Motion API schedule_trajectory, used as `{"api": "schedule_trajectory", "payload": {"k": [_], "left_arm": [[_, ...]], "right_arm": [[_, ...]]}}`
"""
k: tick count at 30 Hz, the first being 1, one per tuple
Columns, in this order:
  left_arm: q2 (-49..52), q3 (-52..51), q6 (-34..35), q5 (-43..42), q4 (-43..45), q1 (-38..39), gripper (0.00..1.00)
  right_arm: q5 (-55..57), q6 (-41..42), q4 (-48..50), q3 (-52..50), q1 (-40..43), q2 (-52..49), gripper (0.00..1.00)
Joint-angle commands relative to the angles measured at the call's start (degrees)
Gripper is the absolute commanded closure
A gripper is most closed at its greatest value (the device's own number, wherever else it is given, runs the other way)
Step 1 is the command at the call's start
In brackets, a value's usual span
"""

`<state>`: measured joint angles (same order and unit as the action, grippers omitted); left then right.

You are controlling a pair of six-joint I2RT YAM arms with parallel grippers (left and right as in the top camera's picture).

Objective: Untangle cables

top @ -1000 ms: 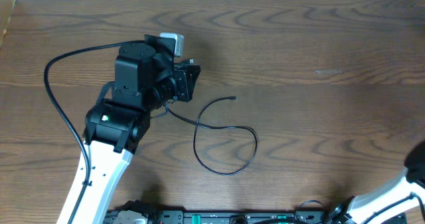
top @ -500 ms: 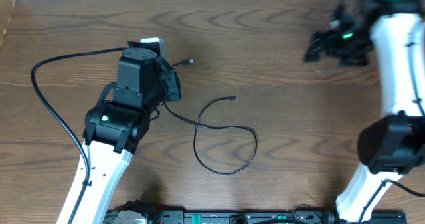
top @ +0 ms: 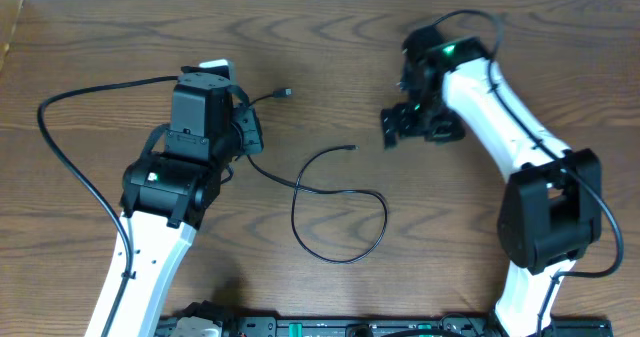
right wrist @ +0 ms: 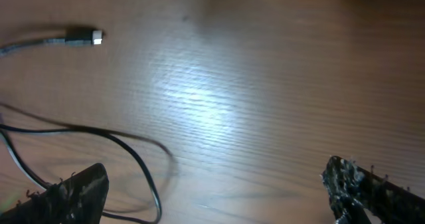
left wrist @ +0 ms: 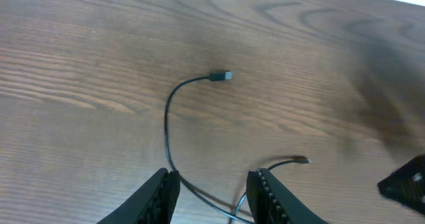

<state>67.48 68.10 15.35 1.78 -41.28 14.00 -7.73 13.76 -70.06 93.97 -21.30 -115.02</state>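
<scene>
Your left gripper [left wrist: 211, 191] is standing narrowly open, a black cable [left wrist: 166, 127] lying on the table below; your right gripper [right wrist: 219, 187] is hovering wide, empty.

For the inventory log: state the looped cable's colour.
The looped cable is black; overhead view shows it best.

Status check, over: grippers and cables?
Left gripper open, black cable on the table below its fingers. Right gripper open, empty. Loop crosses itself; nothing blocking.

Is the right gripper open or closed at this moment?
Open. In the right wrist view, the right gripper shows its two fingers far apart, near the picture's edges, and nothing is clamped between them.
</scene>
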Motion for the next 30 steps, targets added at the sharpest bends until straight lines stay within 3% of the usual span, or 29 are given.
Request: {"api": "schedule_trajectory", "payload": {"k": [1,5,13,21,30], "left_arm": [[0.2,0.4,-3.2,-1.1,-0.3,-0.4,0.61],[0.2,0.4,-5.8,-6.2,-0.2,-0.4,0.61],[0.2,0.4,-5.9,-6.3,-3.2,-0.4,0.61],[0.2,0.4,-5.9,-6.3,-4.2,-0.4,0.61],[0.2,0.4,-5.9,-6.3,-4.4,-0.4,0.61]], "right_arm": [[1.2,2.1,1.0,-1.9,-3.3,0.3,0.01],[1.2,2.1,1.7,-2.7,-7.0,0.3,0.01],[3.6,8.6,1.3,-5.8,-11.2,0.3,0.01],[2.1,9.2,4.5,-12.7,-15.5,0.7,0.01],[0.3,13.0,11.4,-24.2,-18.9,9.5,0.01]]}}
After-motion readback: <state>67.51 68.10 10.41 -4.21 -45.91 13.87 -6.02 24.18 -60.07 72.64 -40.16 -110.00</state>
